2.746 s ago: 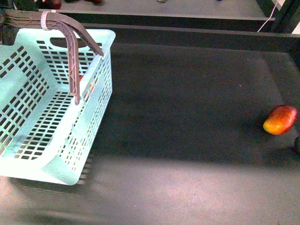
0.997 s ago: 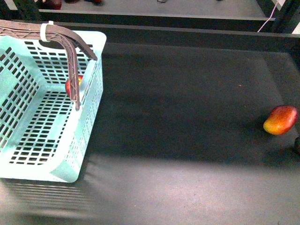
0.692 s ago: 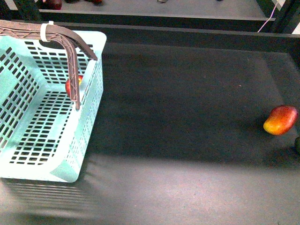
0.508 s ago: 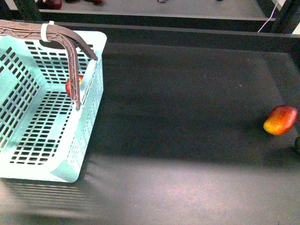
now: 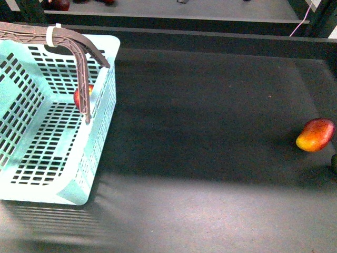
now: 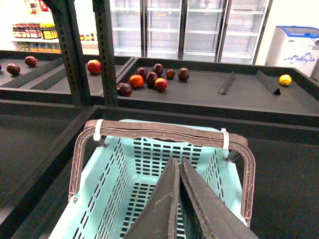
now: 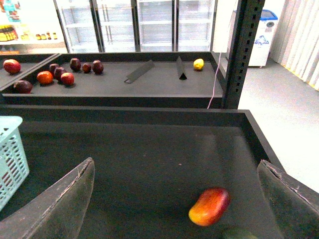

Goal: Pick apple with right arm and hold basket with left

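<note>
The mint-green basket stands at the left of the dark table, its brown handles raised and tied with a white zip tie. A round red fruit, apparently the apple, lies inside at the far right corner, half hidden by a handle. My left gripper is shut and empty, hovering over the basket just short of the handles. My right gripper is open wide with nothing in it, above the table's right side. Neither gripper shows in the front view.
An elongated red-to-orange mango-like fruit lies at the far right, seen between my right fingers, with a dark green thing beside it. A raised black rim bounds the table. Behind it a shelf holds several fruits; black uprights stand there.
Since the earliest frame the basket has shifted left and settled level, and the red fruit now shows in its corner. Over the last second nothing has visibly moved.
</note>
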### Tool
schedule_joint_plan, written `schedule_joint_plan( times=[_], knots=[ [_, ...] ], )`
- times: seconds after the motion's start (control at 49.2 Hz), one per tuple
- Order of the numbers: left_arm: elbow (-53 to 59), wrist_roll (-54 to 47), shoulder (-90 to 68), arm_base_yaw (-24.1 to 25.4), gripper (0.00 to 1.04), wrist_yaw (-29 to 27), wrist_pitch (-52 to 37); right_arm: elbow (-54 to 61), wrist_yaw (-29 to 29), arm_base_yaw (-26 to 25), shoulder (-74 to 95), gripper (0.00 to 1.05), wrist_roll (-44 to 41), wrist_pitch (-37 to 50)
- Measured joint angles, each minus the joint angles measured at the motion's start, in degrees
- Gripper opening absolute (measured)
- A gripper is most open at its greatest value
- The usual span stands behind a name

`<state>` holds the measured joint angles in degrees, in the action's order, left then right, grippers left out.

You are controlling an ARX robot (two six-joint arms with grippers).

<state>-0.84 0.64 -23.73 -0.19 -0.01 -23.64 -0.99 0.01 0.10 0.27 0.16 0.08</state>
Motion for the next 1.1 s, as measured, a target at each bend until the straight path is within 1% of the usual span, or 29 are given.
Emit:
schedule_joint_plan(
  times=[0.285,0.569,0.692,0.773,1.098],
  knots=[
    [0.0,0.0,8.1,0.0,0.03,0.0,8.0,0.0,0.0,0.0,0.0,0.96,0.0,0.0],
    [0.0,0.0,13.5,0.0,0.03,0.0,13.4,0.0,0.0,0.0,0.0,0.96,0.0,0.0],
    [0.0,0.0,21.0,0.0,0.03,0.0,22.6,0.0,0.0,0.0,0.0,0.96,0.0,0.0],
    [0.0,0.0,23.1,0.0,0.03,0.0,23.4,0.0,0.0,0.0,0.0,0.96,0.0,0.0],
    [0.0,0.0,23.4,0.0,0.03,0.0,23.6,0.0,0.0,0.0,0.0,0.96,0.0,0.0]
  ],
)
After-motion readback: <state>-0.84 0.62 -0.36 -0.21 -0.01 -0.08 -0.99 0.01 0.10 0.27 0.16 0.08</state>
